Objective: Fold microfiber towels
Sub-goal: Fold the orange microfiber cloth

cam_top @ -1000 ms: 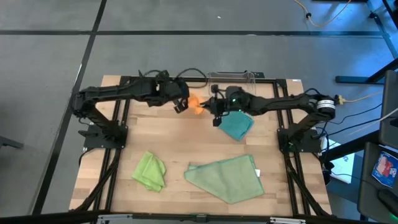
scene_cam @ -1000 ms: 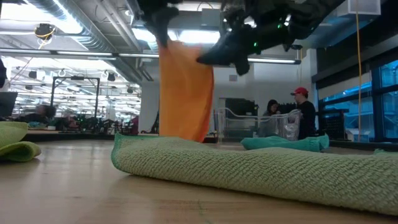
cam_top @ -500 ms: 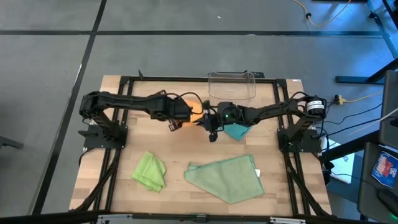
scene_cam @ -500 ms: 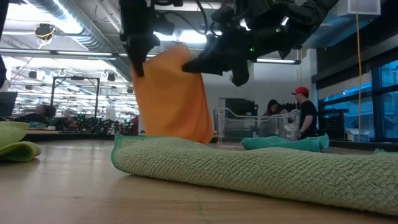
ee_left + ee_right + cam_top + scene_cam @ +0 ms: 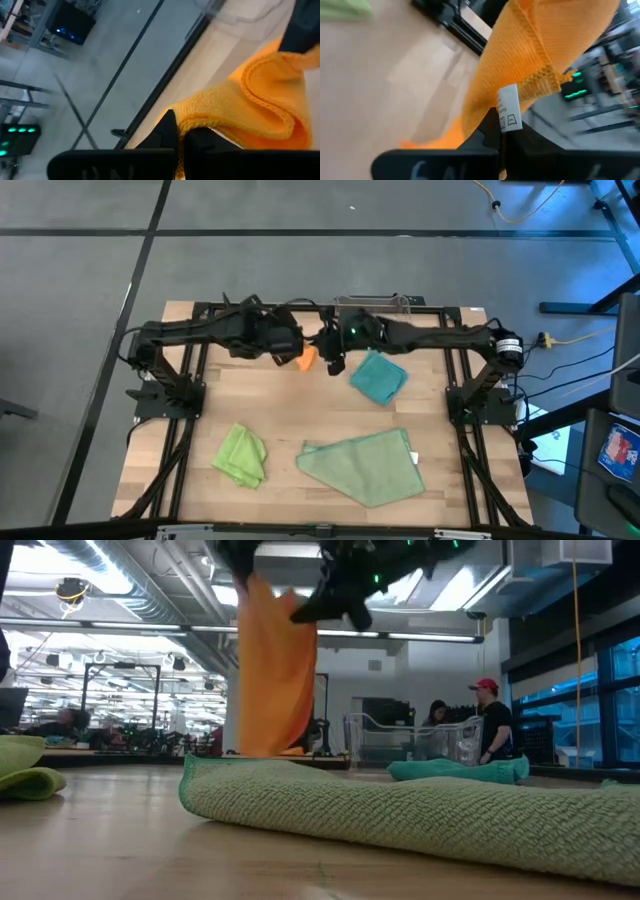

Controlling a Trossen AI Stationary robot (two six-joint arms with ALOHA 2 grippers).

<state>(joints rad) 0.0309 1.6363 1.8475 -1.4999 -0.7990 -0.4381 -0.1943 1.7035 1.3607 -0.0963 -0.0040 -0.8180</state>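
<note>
Jaws of both arms pinching orange towel [image 5: 307, 358] aloft

Both arms reach inward over the table's far half, wrists nearly meeting around 12 o'clock. The left gripper [image 5: 290, 357] is raised, its fingers [image 5: 170, 131] clamped on the orange towel [image 5: 307, 358]. The right gripper [image 5: 332, 360], just beside it at 3 o'clock, pinches the same towel, fingers [image 5: 487, 131] closed.

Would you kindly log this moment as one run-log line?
left gripper: shut on orange towel | right gripper: shut on orange towel | towel: hanging, lifted | teal towel: on table
</note>
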